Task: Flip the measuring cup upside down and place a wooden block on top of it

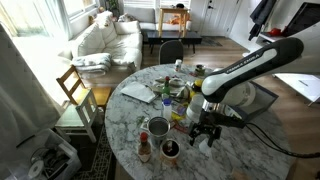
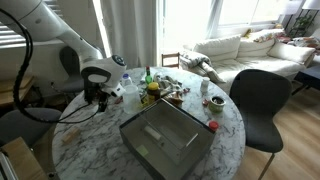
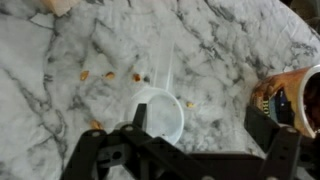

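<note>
Two dark fingers [image 3: 137, 118] of the claw [image 3: 200, 120] stand wide apart, clamped on nothing, low over the marble bench [image 3: 60, 110]. The measuring cup [image 3: 160, 112] sits on the marble between them, right beside the finger on the left of the wrist view and well clear of the other. Just beyond the cup lies a tiny tan piece of nut [image 3: 137, 76] among a few similar scattered bits, and a round metal tin [image 3: 292, 95] stands at the right edge.
</note>
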Robot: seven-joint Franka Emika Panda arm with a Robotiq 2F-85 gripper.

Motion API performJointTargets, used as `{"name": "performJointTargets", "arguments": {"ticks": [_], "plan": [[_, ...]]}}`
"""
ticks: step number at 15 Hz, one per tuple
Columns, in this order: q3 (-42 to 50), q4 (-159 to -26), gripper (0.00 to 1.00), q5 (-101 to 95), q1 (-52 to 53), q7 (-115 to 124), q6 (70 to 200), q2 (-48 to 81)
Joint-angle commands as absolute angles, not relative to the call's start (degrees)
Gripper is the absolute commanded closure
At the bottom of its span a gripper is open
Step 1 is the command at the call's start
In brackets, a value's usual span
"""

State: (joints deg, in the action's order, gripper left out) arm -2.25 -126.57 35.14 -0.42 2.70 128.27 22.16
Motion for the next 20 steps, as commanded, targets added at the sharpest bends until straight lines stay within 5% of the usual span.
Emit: {"name": "performJointTargets", "arguments": {"ticks": [1,20], "plan": [[-1.61,-129.52,0.0,32.24,0.35,7.65,127.13,19.37],[-0.83,-129.37,0.0,24.11,0.61,18.16,121.73,16.15]]}}
